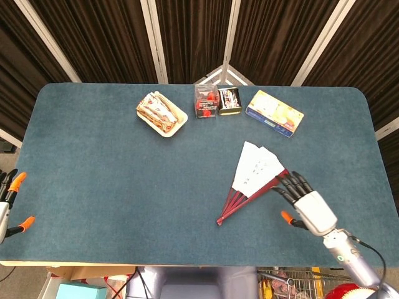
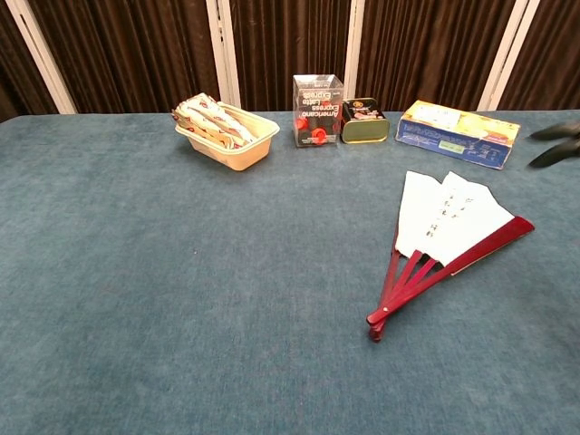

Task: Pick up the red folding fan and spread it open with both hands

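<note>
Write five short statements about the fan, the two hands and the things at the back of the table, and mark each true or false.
1. The red folding fan lies partly spread on the table. True.
2. The right hand grips the fan. False: it is beside the fan's red outer rib with its fingers apart, holding nothing.
3. The left hand is at the table's left edge, far from the fan. True.
4. The fan lies in the beige tray. False: the tray holds wrapped packets, and the fan lies on the bare cloth nearer the robot.
5. The clear box stands between the tray and the dark tin. True.
</note>
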### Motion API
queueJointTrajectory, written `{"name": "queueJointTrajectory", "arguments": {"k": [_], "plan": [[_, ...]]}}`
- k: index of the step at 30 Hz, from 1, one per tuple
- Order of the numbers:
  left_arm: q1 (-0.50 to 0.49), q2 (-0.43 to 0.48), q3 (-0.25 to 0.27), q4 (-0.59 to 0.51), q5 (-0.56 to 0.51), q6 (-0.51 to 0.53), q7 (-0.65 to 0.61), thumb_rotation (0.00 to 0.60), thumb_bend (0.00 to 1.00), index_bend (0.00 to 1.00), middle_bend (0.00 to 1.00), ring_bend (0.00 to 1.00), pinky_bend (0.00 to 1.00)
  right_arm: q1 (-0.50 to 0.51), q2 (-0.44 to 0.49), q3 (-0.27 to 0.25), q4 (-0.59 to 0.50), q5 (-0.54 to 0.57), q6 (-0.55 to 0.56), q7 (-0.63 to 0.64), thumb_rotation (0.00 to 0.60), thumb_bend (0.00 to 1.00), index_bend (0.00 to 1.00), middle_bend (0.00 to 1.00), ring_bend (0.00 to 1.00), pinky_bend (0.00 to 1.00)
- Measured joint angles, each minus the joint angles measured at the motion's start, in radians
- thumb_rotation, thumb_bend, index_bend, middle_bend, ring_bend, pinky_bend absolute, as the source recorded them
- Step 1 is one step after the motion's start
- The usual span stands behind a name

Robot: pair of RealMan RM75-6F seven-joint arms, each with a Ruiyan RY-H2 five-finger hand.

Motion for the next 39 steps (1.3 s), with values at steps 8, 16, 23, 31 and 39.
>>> {"name": "queueJointTrajectory", "arguments": {"k": [8,16,23,31,39], "plan": [[-0.001,0.000,0.001,-0.002,-0.002,-0.004,0.005,0.600,0.02,0.00,0.00,0.00,0.00,0.036,-0.152,-0.036,0.124,-0.016,-0.043,0.011,0.600,0.35,0.21,0.10,0.01,0.00],[-0.002,0.003,-0.001,-0.003,-0.010,-0.011,-0.001,0.600,0.02,0.00,0.00,0.00,0.00,0.054,-0.270,-0.044,0.195,0.013,-0.091,-0.007,0.600,0.35,0.29,0.10,0.01,0.00],[-0.004,0.006,-0.002,-0.003,-0.015,-0.015,-0.007,0.600,0.02,0.00,0.00,0.00,0.00,0.076,-0.360,-0.029,0.282,0.053,-0.115,-0.006,0.600,0.35,0.34,0.11,0.01,0.00],[-0.005,0.007,-0.002,-0.005,-0.017,-0.019,-0.005,0.600,0.02,0.00,0.00,0.00,0.00,0.104,-0.414,-0.019,0.356,0.088,-0.131,0.007,0.600,0.35,0.35,0.11,0.01,0.00],[-0.006,0.007,-0.002,-0.007,-0.018,-0.022,-0.003,0.600,0.02,0.00,0.00,0.00,0.00,0.116,-0.438,-0.022,0.395,0.107,-0.139,0.022,0.600,0.35,0.42,0.14,0.01,0.00]]}}
